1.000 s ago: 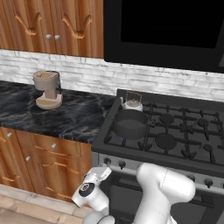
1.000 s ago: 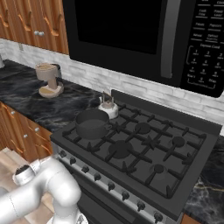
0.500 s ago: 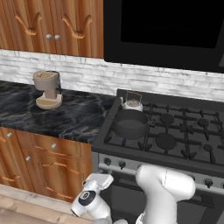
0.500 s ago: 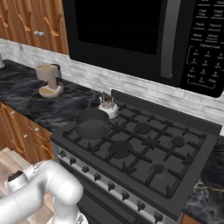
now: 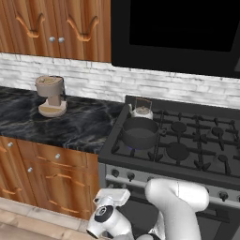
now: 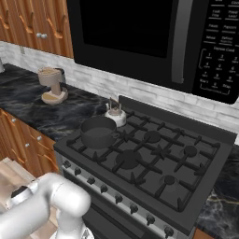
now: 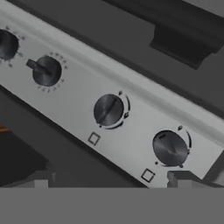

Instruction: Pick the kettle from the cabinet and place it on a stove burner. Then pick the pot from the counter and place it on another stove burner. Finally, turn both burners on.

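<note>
The gripper (image 7: 109, 181) is being held wide open before the stove knobs (image 7: 108, 110); small, rigid and likely slick, one is best being pinched across its raised ridge.

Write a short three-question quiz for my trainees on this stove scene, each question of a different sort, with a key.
1. True or false: the pot stands on the counter.
2. Multiple choice: where does the kettle stand? A) on the back-left burner, behind the pot; B) in the cabinet; C) beside the coffee machine.
3. Short answer: in the hand view, what do the open gripper fingers face?

Key:
1. False: it sits on the front-left burner of the stove.
2. A.
3. The stove's silver panel of knobs.
</note>
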Robot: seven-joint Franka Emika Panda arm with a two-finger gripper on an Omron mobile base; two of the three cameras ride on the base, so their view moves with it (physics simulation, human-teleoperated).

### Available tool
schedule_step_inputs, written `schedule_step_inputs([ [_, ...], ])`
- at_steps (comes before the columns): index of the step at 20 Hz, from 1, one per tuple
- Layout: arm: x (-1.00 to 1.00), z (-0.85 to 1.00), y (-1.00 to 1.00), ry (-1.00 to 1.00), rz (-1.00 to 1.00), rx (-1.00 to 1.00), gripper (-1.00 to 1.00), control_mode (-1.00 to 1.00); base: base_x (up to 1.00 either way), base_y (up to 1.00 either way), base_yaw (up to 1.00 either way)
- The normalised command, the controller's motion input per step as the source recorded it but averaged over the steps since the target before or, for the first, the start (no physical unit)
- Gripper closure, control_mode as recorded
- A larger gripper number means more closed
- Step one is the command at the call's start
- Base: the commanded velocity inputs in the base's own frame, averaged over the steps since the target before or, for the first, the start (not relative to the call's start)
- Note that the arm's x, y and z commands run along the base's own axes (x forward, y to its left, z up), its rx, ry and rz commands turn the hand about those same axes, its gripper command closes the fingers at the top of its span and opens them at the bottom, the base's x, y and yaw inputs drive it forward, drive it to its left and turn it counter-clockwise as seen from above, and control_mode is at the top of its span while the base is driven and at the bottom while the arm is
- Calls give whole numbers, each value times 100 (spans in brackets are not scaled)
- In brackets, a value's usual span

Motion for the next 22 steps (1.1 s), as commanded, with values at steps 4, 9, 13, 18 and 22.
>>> schedule_step_inputs([
  [4,-6,8,-33,-1,14,13,-100,-100,0,0,0],
  [9,-12,2,-32,-4,7,13,-100,-100,0,0,0],
  [13,-1,0,-31,-1,0,12,-100,-100,0,0,0],
  [18,5,0,-17,0,0,10,-100,-100,0,0,0],
  [22,16,0,-2,0,0,8,-100,-100,0,0,0],
])
